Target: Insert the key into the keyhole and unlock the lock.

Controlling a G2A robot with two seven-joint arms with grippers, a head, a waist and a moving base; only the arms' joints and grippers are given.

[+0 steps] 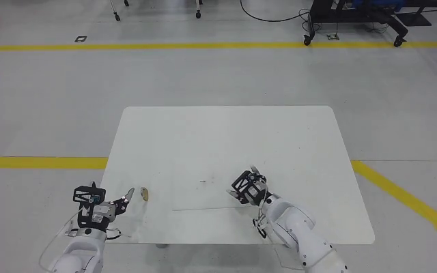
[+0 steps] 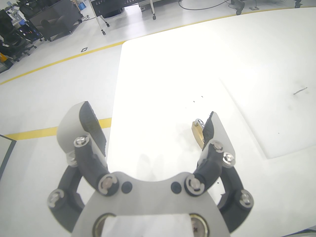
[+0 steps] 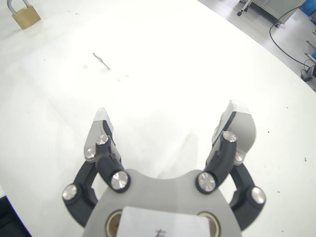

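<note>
Key [image 3: 101, 61] flat on table [image 1: 225, 136], long axis toward right pincer [image 3: 169, 109].

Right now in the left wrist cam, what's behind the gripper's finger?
The brass padlock, on the table, behind one finger of the open left gripper. A body edge and a bit of shackle show; the rest, keyhole included, is covered.

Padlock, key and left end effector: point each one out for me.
padlock [image 3: 26, 17], right wrist view, on its brass body.
key [image 3: 101, 61], right wrist view, mid-shaft.
left end effector [image 2: 149, 114], left wrist view, midway between its open fingertips.
</note>
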